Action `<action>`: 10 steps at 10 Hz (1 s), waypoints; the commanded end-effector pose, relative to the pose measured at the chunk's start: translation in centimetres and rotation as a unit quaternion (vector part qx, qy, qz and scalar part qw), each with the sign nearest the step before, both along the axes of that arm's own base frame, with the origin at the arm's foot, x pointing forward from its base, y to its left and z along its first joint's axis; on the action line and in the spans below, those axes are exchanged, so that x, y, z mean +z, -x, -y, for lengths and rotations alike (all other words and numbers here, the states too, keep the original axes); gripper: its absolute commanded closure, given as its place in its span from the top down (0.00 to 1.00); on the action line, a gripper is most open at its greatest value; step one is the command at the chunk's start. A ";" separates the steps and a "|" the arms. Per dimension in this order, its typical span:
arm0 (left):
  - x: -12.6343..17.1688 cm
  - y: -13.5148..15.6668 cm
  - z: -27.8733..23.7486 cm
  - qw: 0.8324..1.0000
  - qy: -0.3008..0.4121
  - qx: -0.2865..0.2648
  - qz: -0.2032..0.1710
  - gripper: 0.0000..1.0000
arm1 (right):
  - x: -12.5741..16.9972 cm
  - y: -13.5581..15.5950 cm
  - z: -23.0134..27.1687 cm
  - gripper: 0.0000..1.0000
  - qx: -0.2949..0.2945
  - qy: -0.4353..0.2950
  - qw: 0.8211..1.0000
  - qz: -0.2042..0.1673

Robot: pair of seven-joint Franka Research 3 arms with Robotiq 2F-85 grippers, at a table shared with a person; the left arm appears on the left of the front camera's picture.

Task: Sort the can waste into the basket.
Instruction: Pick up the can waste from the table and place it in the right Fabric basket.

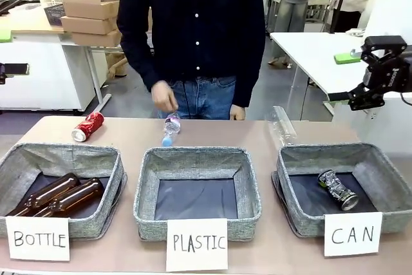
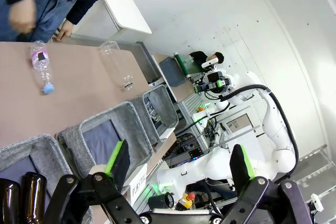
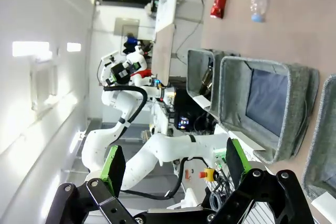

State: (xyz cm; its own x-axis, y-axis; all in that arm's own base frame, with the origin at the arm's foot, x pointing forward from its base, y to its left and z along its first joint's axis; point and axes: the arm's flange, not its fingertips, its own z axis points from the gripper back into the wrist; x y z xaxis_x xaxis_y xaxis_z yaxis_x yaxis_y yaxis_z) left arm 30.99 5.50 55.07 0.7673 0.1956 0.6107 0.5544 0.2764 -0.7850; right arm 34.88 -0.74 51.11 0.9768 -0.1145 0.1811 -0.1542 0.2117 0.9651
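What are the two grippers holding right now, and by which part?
Nothing. The left gripper and the right gripper are both open, with nothing between their fingers. The black can lies in the CAN basket; the red can lies on the table.

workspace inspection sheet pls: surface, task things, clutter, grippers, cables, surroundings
surface: brown table, baskets along the near edge
job's things: red can lies on the table, far left, outside any basket; black can lies in the CAN basket
clutter: brown bottles in the BOTTLE basket; blue-capped bottle and clear bottle on the table
grippers: left gripper open, holding nothing; right gripper open, holding nothing
cables: black cable beyond the table edge
surroundings: person at the far side, hand above the blue-capped bottle; cardboard boxes behind
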 end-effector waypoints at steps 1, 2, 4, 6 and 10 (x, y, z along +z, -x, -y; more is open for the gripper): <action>0.1 -0.1 0.2 1.000 0.009 -0.002 0.014 1.00 | 0.1 -0.1 0.4 1.00 0.011 0.004 1.000 0.010; 0.1 -0.1 0.2 1.000 0.009 -0.002 0.014 1.00 | 0.1 -0.1 0.4 1.00 0.011 0.004 1.000 0.010; 0.0 0.0 0.0 1.000 0.000 0.000 0.000 1.00 | 0.1 -0.1 0.4 1.00 0.011 0.004 1.000 0.010; 1.3 -7.7 -0.3 0.985 -0.160 0.025 -0.051 1.00 | 0.1 -0.1 0.4 1.00 0.011 0.004 1.000 0.010; -5.1 -19.2 -4.5 0.879 -0.426 0.059 -0.204 1.00 | 0.1 -0.1 0.4 1.00 0.011 0.004 1.000 0.010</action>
